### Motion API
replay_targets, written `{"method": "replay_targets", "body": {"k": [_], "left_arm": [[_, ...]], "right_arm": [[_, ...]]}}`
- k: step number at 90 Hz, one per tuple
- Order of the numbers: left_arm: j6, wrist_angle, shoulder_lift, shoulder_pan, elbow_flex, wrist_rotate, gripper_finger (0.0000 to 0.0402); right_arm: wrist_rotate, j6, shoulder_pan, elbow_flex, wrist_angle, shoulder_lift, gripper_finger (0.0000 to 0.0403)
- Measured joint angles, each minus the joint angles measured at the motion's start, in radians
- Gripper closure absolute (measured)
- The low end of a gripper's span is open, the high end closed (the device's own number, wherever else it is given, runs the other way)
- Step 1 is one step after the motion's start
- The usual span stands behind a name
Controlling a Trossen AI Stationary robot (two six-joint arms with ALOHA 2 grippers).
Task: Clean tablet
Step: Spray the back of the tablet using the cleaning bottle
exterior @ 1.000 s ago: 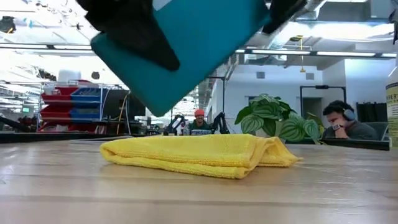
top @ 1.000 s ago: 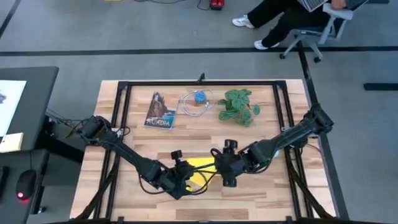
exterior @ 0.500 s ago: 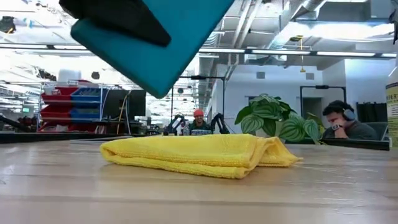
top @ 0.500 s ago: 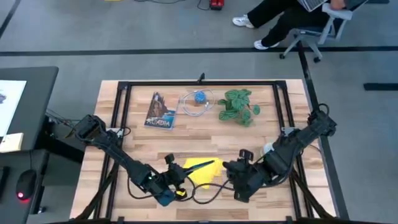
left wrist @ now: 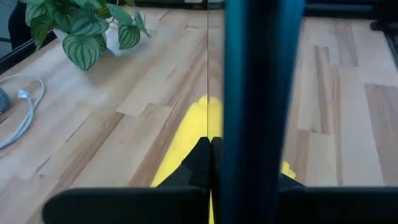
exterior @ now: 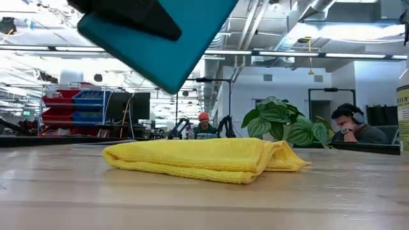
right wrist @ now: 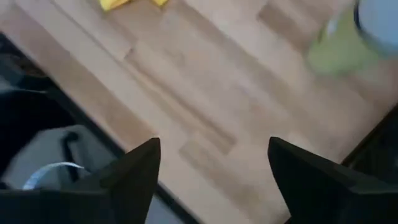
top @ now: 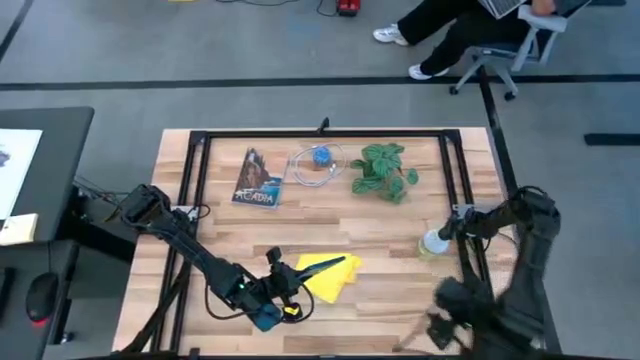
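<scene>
The wooden table (top: 330, 215) carries everything, and the yellow cloth (top: 325, 276) near its front edge serves as the landmark. The tablet (exterior: 160, 35) is held up off the table just to the left of the cloth, on the front side; in the low view it hangs tilted above the cloth as a thin flat slab with a teal face and rounded corner. In the left wrist view it shows edge-on as a dark upright bar with teal sides, blocking much of the cloth behind it. The left claw (top: 268, 312) is clamped on the tablet, its dark fingers pressed against the slab.

The right claw (top: 432, 330) sits well to the right of the cloth at the table's front edge, blurred, its fingers (right wrist: 130, 177) spread apart with nothing between them.

Behind the cloth, toward the far edge, stand a potted plant (top: 383, 170) with striped green leaves, a coiled white cable (top: 316, 163) with a blue piece in it, and a printed booklet (top: 258, 179) reading "ACADIA". To the right of the cloth is what seems to be a pale bottle (top: 435, 242). Beyond the table, people (exterior: 348, 124) sit in the room.
</scene>
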Motion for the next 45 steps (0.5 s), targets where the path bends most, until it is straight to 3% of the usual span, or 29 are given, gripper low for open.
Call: {"method": "replay_targets", "body": {"k": [7, 17, 29, 45], "left_arm": [[0.021, 0.026, 0.000, 0.000, 0.000, 0.011, 0.0397], [0.038, 0.052, 0.000, 0.000, 0.000, 0.016, 0.0395], [0.041, 0.053, 0.000, 0.006, 0.000, 0.026, 0.0393], [0.042, 0.051, 0.000, 0.025, 0.000, 0.065, 0.0392]], "right_arm": [[0.079, 0.177, 0.065, -0.037, -0.066, 0.021, 0.0108], [0.085, 0.192, 0.057, -0.107, -0.063, 0.030, 0.0108], [0.084, 0.127, -0.015, -0.155, -0.061, 0.010, 0.0108], [0.016, -0.088, -0.084, -0.184, -0.063, -0.038, 0.0108]]}}
